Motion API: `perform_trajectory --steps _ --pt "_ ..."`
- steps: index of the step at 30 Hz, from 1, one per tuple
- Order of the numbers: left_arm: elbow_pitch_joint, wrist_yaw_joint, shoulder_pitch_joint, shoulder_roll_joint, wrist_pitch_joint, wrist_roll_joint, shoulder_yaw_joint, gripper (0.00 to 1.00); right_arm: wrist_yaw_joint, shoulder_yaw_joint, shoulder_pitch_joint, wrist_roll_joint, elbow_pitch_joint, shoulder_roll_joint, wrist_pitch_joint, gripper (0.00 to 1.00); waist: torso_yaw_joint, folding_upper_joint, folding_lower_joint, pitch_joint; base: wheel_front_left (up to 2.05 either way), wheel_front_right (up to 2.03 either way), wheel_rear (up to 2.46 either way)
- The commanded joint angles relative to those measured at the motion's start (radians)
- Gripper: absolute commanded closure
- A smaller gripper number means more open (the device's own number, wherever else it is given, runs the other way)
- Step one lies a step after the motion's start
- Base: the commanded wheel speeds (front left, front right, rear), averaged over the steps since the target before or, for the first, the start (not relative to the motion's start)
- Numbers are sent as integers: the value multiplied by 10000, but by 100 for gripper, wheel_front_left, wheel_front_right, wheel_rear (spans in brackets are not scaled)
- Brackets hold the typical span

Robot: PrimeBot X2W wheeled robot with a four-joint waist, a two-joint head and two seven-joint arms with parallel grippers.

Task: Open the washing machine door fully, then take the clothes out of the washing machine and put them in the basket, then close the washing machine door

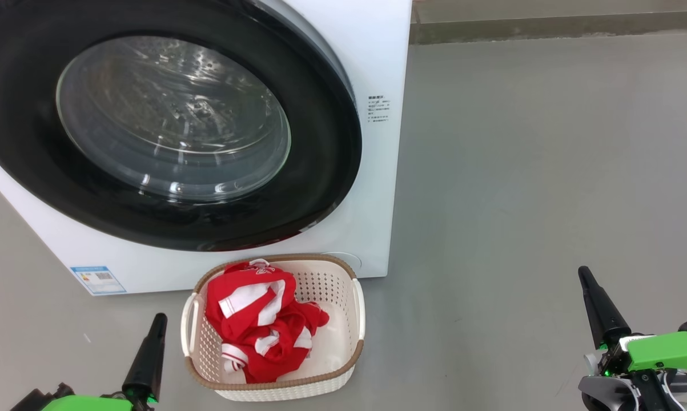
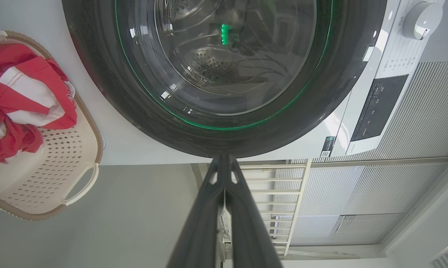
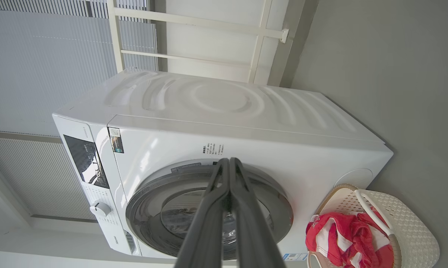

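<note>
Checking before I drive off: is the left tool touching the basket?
Apart. In the head view, a strip of grey floor separates the left tool from the basket and its near handle.

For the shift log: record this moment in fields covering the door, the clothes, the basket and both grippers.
door state: washing machine door closed on the white washing machine
clothes: red and white, heaped in the basket
basket place: on the floor, before the machine
left gripper: shut, empty, beside the basket
right gripper: shut, empty, further right
</note>
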Motion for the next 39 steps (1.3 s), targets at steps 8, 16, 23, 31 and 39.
perform_trajectory --steps 8,16,23,31,39 --pt "-207 -71 -390 103 58 -69 365 100 6 151 -436 33 -291 -102 79 100 0 0 0 0 0 0 0" --pt "-207 -71 -391 100 61 -66 369 100 6 139 -438 24 -290 -94 88 100 0 0 0 0 0 0 0" --pt "-207 -71 -391 98 64 -64 372 100 6 130 -438 16 -290 -88 96 100 0 0 0 0 0 0 0" --pt "-207 -71 -391 96 66 -61 375 100 6 120 -439 8 -289 -81 104 100 0 0 0 0 0 0 0" --pt "-207 -71 -392 94 68 -59 378 100 6 111 -440 0 -289 -75 111 100 0 0 0 0 0 0 0"
